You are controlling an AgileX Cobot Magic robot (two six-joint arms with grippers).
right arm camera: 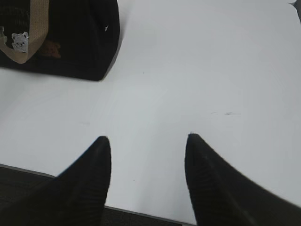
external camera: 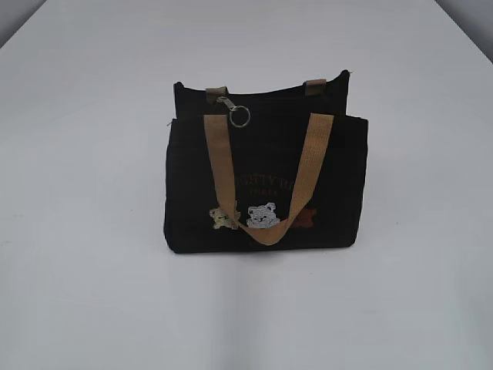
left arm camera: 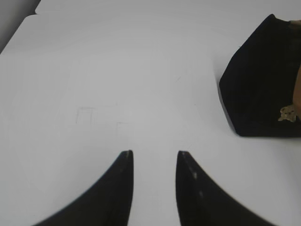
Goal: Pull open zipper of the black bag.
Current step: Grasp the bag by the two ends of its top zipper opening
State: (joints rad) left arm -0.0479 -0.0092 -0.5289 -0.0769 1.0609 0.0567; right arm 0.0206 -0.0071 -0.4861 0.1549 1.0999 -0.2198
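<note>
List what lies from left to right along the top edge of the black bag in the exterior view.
Left rear handle tab → silver clasp-and-ring zipper pull → right rear handle tab → raised right corner of the black bag.

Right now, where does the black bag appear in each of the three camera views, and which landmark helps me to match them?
Exterior view: the black bag stands upright in the middle of the picture, front facing the camera.
Left wrist view: only one end of it shows, at the right edge, beyond the open left gripper.
Right wrist view: its lower front fills the top left corner, beyond the open right gripper.
Shared landmark: the tan handle, visible in every view.
</note>
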